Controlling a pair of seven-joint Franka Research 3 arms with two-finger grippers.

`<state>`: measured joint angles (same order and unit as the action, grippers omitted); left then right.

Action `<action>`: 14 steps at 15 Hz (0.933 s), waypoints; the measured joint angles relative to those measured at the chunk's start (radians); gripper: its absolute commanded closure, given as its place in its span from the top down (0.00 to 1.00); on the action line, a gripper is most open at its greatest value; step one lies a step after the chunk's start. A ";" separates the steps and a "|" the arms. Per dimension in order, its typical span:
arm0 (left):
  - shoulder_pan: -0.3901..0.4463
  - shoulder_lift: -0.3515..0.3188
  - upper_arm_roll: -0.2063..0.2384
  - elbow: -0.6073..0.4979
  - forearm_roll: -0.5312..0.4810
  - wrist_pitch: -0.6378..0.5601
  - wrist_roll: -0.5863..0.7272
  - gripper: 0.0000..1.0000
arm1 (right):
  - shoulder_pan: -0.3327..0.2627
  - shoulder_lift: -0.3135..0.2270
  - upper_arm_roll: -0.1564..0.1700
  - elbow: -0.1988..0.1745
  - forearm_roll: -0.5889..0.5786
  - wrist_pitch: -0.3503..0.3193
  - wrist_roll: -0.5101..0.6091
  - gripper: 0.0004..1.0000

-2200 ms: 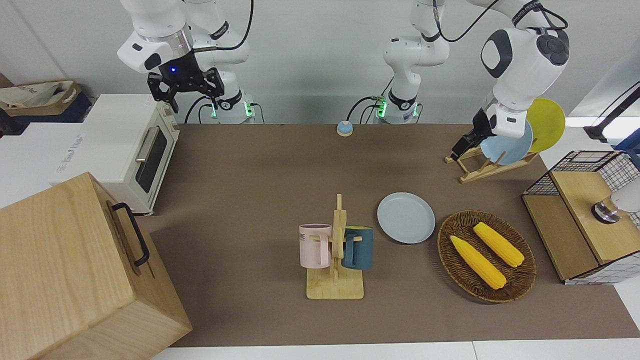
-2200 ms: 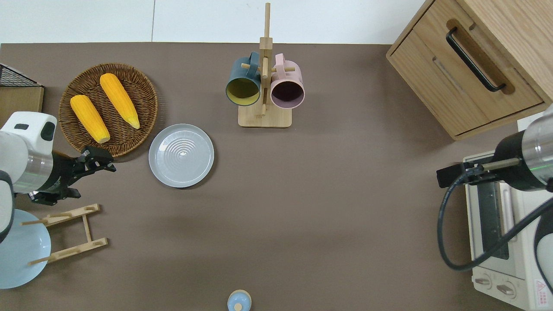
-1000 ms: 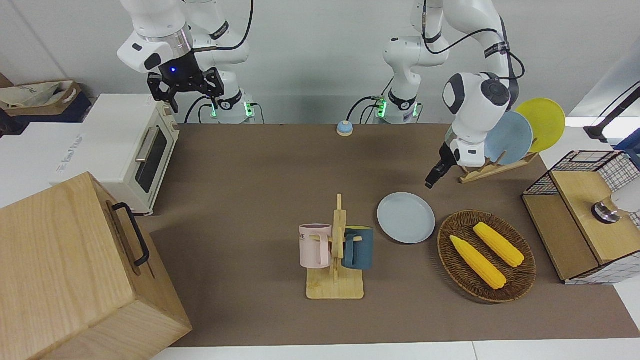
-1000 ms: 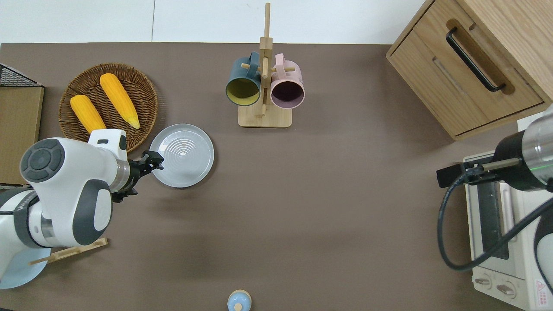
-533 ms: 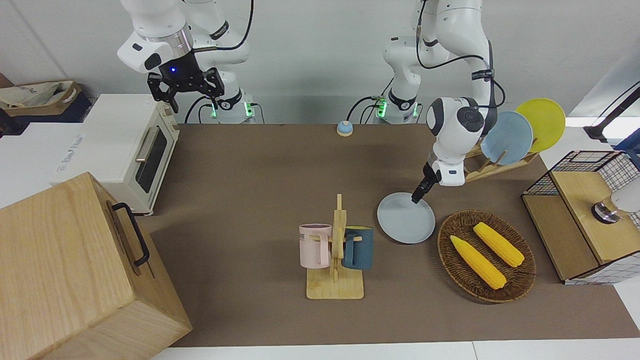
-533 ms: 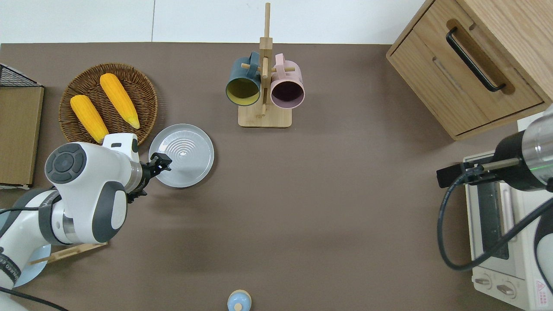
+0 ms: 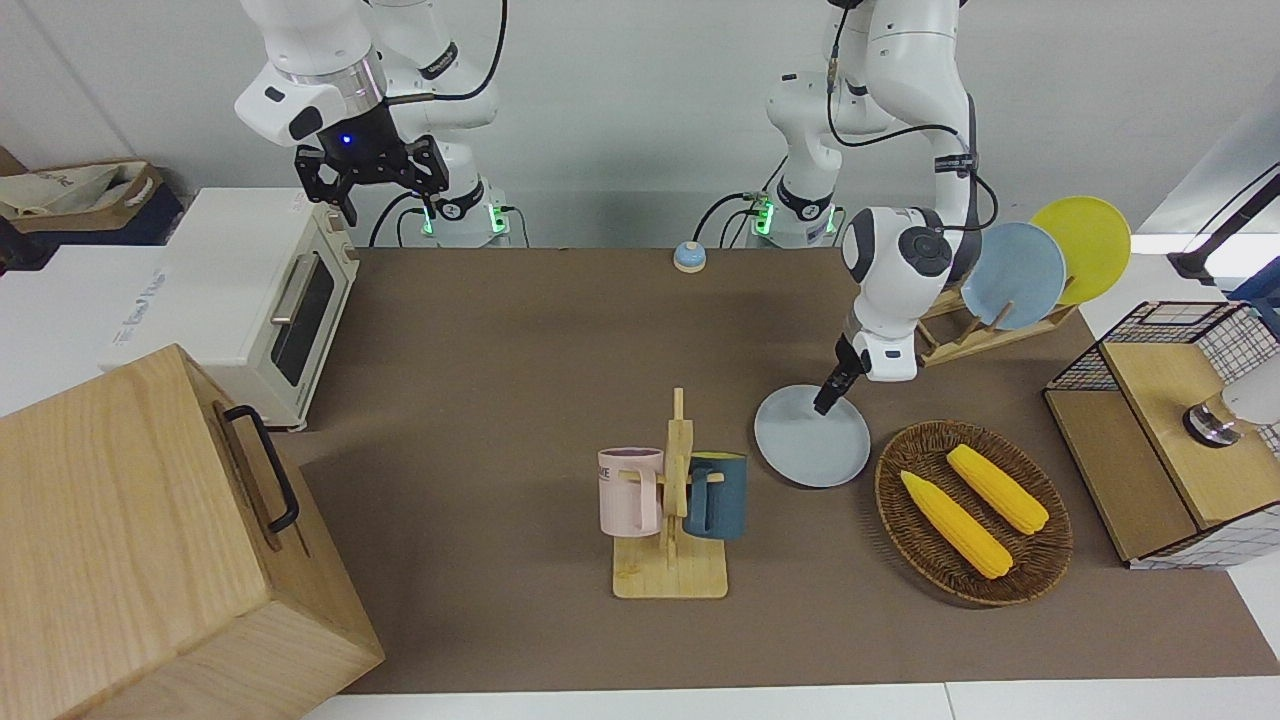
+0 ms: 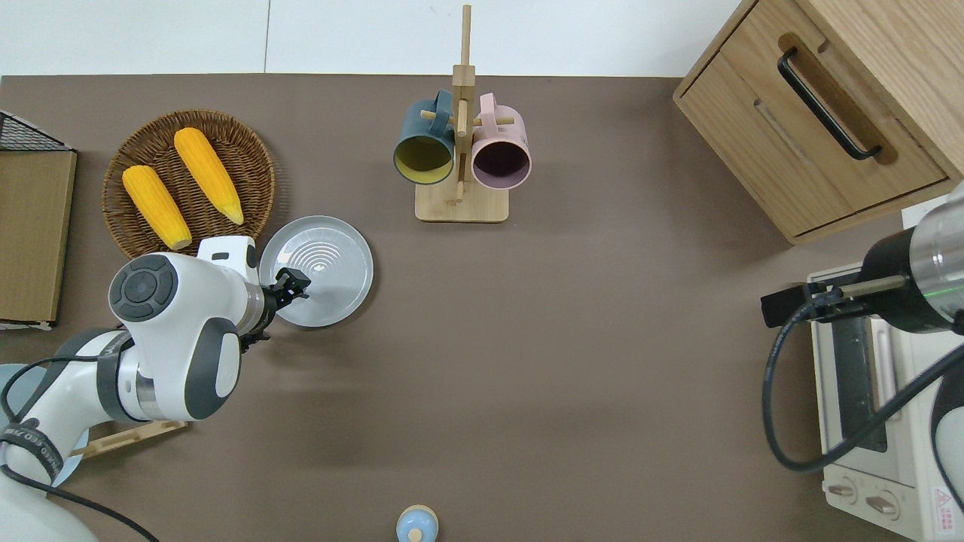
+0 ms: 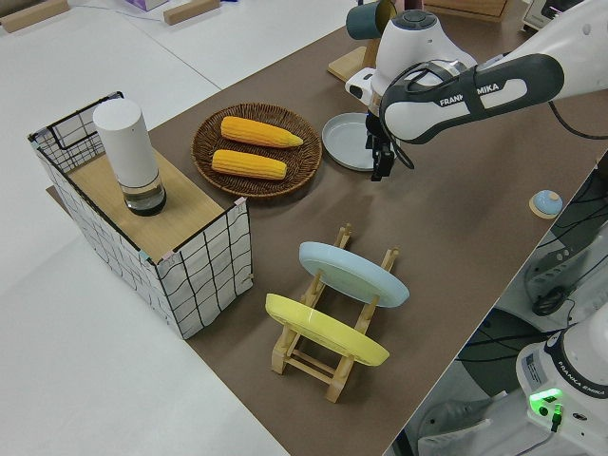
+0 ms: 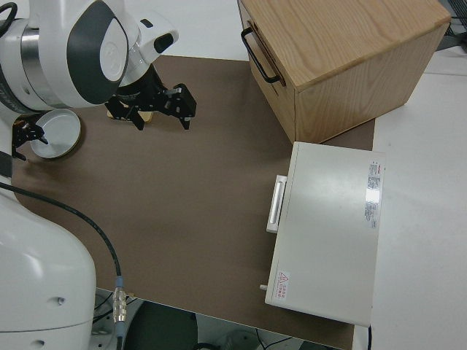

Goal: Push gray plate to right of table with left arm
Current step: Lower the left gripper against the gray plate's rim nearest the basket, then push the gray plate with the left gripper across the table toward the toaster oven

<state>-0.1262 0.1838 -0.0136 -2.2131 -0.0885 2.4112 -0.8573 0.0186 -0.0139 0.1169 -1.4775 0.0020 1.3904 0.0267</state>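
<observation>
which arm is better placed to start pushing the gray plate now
Left. The left gripper is over the gray plate's edge at the left arm's end, so it can sweep the plate toward the right arm's end. The right gripper is parked up by the toaster oven.

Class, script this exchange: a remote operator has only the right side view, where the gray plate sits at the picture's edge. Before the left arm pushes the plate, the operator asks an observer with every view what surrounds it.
Operator: What lies beside the plate toward the left arm's end?
Observer: A wicker basket holding two corn cobs lies beside the gray plate.
Operator: Where is the left pincer?
Observer: The left pincer is over the plate's edge toward the left arm's end.
Operator: Anything toward the right arm's end?
Observer: A mug rack stands there, farther from the robots than the plate.
</observation>
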 measured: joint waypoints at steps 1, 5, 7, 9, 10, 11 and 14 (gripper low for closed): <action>0.000 0.002 0.000 -0.004 0.000 0.007 0.000 0.64 | 0.000 0.000 0.000 0.000 0.000 0.000 0.000 0.98; 0.000 0.003 0.000 -0.008 0.000 0.014 0.000 0.18 | 0.000 0.000 0.000 0.000 0.000 0.000 0.000 0.98; -0.001 0.001 -0.001 -0.007 0.000 0.026 0.000 0.00 | 0.000 0.000 0.000 0.000 0.000 0.000 0.000 0.98; -0.001 -0.001 -0.001 -0.007 0.000 0.028 -0.001 0.00 | 0.000 0.000 0.000 0.000 0.000 0.000 0.000 0.98; -0.001 -0.005 0.000 -0.007 0.000 0.028 -0.001 0.00 | 0.000 0.000 0.000 0.000 0.000 0.000 0.000 0.98; -0.001 -0.009 0.000 -0.007 0.000 0.028 -0.001 0.00 | 0.000 0.000 0.000 0.000 0.000 0.000 0.000 0.98; -0.001 -0.008 0.000 -0.007 0.000 0.028 -0.002 0.00 | 0.000 0.000 0.000 0.000 0.000 0.000 0.000 0.98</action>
<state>-0.1269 0.1753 -0.0136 -2.2204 -0.0885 2.4397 -0.8591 0.0186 -0.0139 0.1169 -1.4775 0.0020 1.3904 0.0267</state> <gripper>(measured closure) 0.912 0.013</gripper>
